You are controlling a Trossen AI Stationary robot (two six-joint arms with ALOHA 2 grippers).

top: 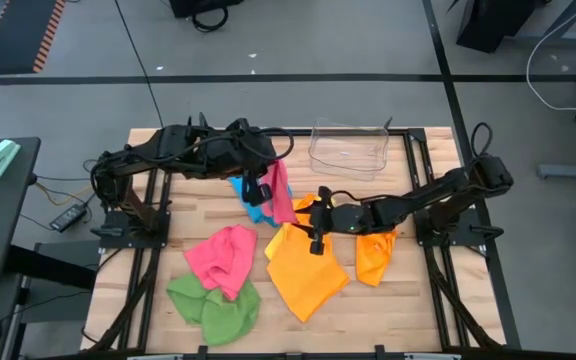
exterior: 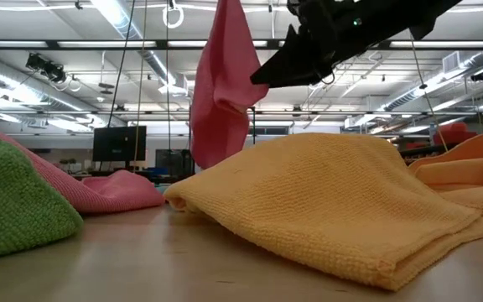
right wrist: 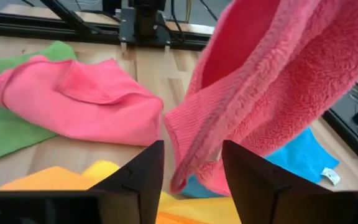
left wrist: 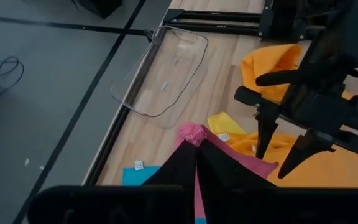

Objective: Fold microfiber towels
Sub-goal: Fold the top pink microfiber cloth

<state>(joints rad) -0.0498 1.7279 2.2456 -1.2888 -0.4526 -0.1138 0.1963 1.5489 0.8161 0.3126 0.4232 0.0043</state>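
While the pink towel [top: 281, 192] hangs lifted above the table [top: 408, 300]:
Left gripper [top: 264, 187]: arm reaching toward centre, fingers pinched together on the towel's top.
Right gripper [top: 317, 232]: arm stretched low leftward, fingers apart around the towel's dangling edge.

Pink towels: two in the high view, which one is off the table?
The pink towel hanging from the shut left gripper, over the blue towel. The other pink towel lies crumpled on the green one.
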